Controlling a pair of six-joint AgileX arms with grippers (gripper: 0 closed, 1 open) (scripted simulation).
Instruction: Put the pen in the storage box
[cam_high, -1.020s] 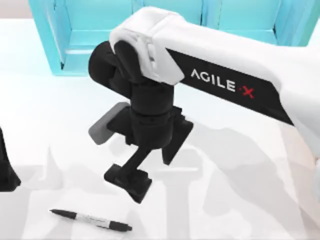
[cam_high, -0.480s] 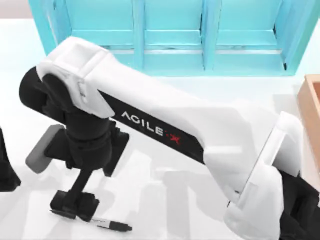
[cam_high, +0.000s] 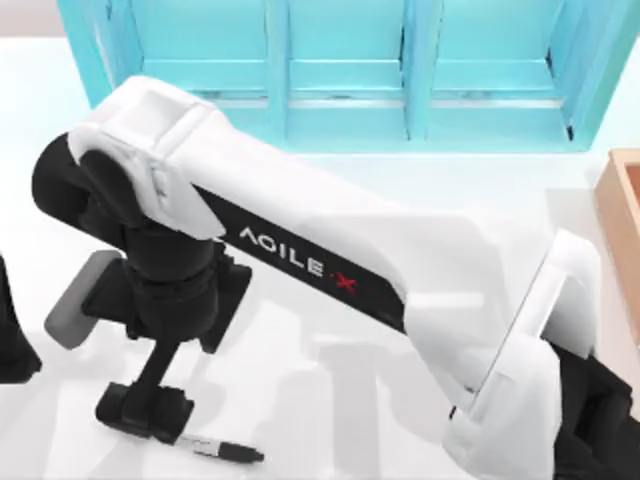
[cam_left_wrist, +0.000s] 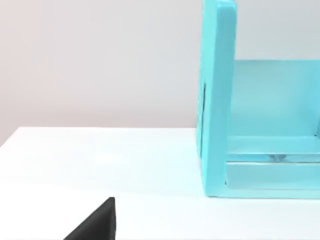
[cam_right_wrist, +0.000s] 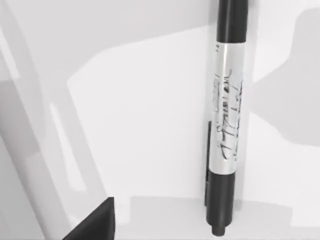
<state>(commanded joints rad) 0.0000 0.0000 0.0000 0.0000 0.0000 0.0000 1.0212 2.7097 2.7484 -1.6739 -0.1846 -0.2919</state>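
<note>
Right hand (cam_high: 145, 412) now lower over pen (cam_high: 222, 449)

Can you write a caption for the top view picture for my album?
Right gripper reaches down over the black pen lying on the white table.

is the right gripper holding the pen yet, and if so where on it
Not yet. The right gripper is down over the pen's tip half; the pen lies flat on the table.

Right arm stretched across, right gripper (cam_high: 143, 412) low; left arm parked — left edge.
</note>
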